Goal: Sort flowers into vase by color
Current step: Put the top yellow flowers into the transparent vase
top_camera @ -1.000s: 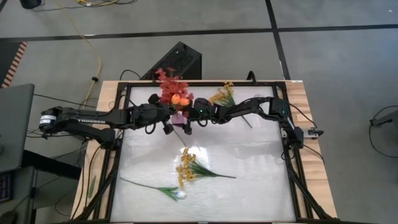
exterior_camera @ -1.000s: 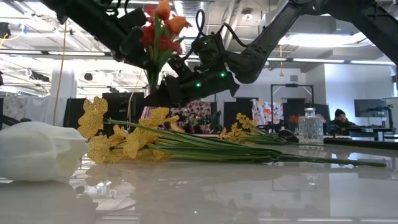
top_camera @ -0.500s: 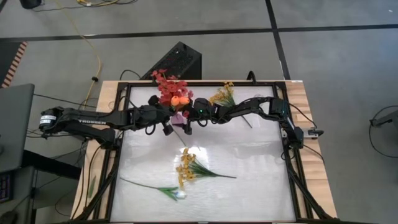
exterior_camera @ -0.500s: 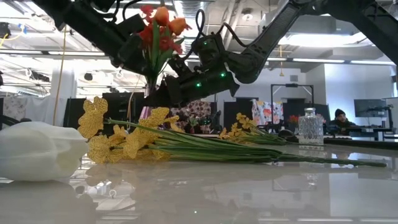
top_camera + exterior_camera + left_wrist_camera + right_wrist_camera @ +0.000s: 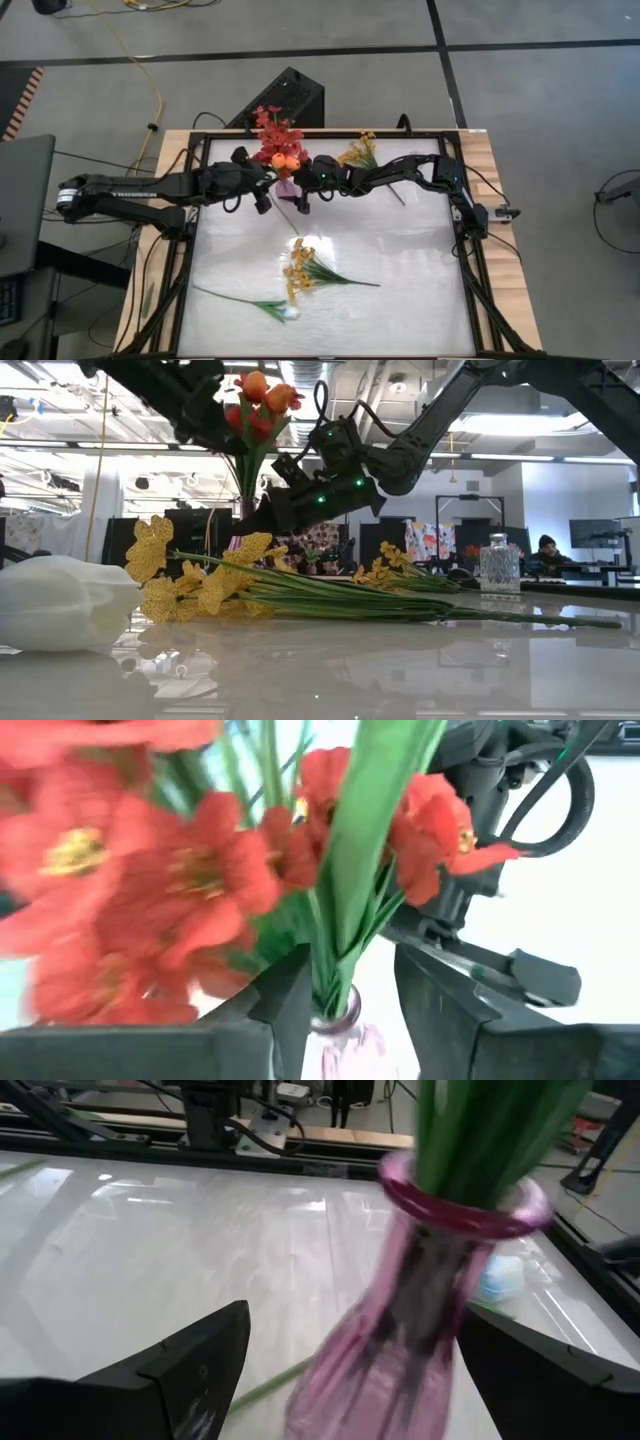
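A pink glass vase (image 5: 287,187) stands at the table's far middle. It holds red blossom sprays and orange tulips (image 5: 278,150), whose stems stick into its mouth (image 5: 335,1025). My left gripper (image 5: 345,990) is open just left of the vase, a finger on either side of the stems above the rim. My right gripper (image 5: 350,1370) comes from the right and is open wide, with the vase's body (image 5: 410,1310) between its fingers. On the near half of the table lie a yellow spray (image 5: 298,268) and a white tulip (image 5: 285,312). My left gripper touches nothing that I can see; the stems pass between its fingers. My right gripper's fingers (image 5: 200,1365) flank the vase's lower body level from the table's right. Whether either finger touches the glass I cannot tell.
A second yellow spray (image 5: 358,153) lies by the far edge, right of the vase. A black metal frame (image 5: 470,260) runs round the white tabletop. In the low view a clear glass jar (image 5: 497,565) stands far off to the right. Bare tabletop lies to the near right.
My left gripper has let go of the red and orange flowers and risen a little. The flowers stay in the vase and now stand more upright. My right gripper has kept its place at the vase.
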